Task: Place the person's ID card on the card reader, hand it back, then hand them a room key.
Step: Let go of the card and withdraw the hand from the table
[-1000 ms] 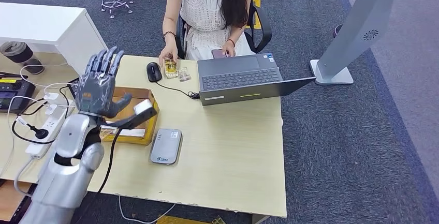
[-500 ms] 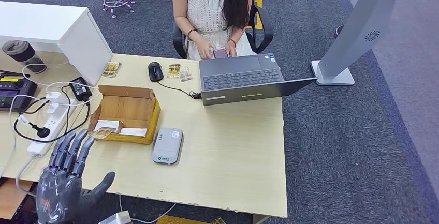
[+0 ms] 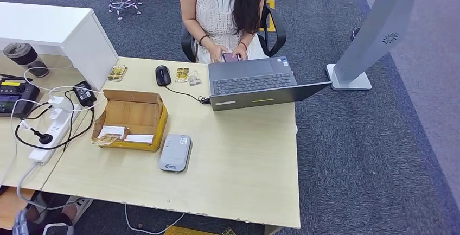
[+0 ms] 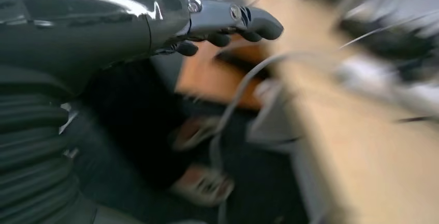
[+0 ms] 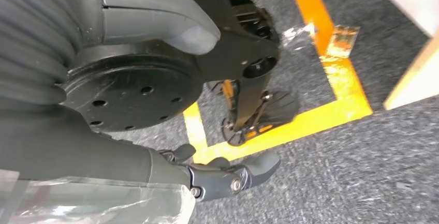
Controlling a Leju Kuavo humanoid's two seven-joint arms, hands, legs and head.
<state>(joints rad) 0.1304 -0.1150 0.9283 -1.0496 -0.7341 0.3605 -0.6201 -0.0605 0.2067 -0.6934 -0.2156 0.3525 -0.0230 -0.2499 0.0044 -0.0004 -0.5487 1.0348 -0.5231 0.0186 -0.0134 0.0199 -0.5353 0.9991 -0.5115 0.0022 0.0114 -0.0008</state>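
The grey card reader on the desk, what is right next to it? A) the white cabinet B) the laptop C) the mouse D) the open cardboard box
D: in the head view the card reader lies flat on the desk just beside the open cardboard box, while the laptop and mouse sit farther back, near the person.

L arm's down
left hand (image 4: 228,25) drops off the table (image 3: 238,153), hangs below the edge; person (image 3: 225,7) now on phone (image 3: 230,57)
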